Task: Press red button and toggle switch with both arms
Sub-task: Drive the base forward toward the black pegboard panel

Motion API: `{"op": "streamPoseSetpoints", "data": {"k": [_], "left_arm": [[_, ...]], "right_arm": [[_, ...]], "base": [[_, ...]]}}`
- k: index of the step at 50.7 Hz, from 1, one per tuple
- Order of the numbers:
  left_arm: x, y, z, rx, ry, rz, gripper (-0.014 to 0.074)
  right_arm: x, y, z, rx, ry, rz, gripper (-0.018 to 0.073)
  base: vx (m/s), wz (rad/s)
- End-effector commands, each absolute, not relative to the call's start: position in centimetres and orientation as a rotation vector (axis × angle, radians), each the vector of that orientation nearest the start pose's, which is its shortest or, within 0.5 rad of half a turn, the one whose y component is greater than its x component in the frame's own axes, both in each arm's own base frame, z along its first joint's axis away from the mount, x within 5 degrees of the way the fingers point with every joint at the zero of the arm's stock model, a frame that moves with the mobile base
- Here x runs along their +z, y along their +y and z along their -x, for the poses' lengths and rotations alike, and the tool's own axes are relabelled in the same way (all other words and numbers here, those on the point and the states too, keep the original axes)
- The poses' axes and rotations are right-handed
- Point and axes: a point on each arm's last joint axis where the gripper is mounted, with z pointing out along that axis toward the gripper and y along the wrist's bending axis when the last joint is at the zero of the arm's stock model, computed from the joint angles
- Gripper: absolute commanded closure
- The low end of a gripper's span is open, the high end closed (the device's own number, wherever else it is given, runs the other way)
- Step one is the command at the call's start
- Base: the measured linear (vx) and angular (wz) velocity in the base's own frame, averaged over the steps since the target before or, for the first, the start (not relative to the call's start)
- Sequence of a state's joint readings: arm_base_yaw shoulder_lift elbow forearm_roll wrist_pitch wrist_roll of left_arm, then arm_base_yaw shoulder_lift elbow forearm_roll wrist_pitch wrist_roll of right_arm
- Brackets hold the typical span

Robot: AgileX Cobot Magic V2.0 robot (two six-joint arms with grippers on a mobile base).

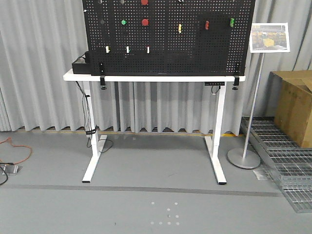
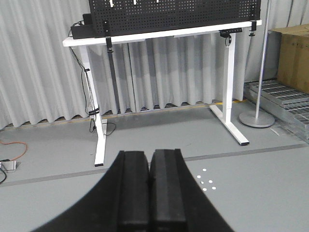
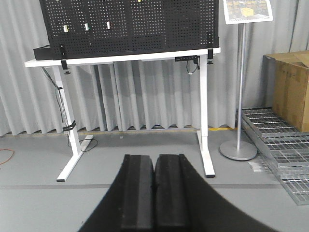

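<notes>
A black pegboard (image 1: 165, 44) stands on a white table (image 1: 146, 77) across the room. A large red button (image 1: 145, 22) sits on it, with a second alike red button (image 1: 144, 2) cut by the top edge. A small green button (image 1: 123, 22) is to their left. Small toggle switches are white (image 1: 127, 49), yellow (image 1: 179, 28), red (image 1: 206, 25) and green (image 1: 232, 21). My left gripper (image 2: 148, 154) is shut and empty, far from the board. My right gripper (image 3: 154, 158) is shut and empty, also far back. No arm shows in the front view.
A sign on a metal pole stand (image 1: 245, 157) is right of the table. A cardboard box (image 1: 295, 105) sits on metal grates (image 1: 285, 156) at the far right. A black box (image 1: 82, 65) is on the table's left end. Cables (image 1: 14, 156) lie on the floor at left.
</notes>
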State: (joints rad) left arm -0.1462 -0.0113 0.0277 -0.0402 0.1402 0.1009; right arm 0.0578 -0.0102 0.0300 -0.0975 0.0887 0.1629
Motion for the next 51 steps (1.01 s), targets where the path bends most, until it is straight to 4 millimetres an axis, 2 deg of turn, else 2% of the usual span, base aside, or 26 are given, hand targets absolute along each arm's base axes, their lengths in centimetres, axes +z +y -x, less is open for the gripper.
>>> {"op": "streamPoseSetpoints", "data": {"k": [1,51], "left_arm": [[18.84,-0.88,-5.62,-0.079,1.569,-0.163,0.0595],[18.84,-0.88,-5.62,-0.079,1.569,-0.163,0.0595]], "right_arm": [[19.98,0.28,-5.58,0.09,1.506,-0.007,0.0562],[19.91,0.28,-5.59,0.089,1.513,-0.008,0.0562]], "base": [[0.0,0.0],[0.04,0.0]]}}
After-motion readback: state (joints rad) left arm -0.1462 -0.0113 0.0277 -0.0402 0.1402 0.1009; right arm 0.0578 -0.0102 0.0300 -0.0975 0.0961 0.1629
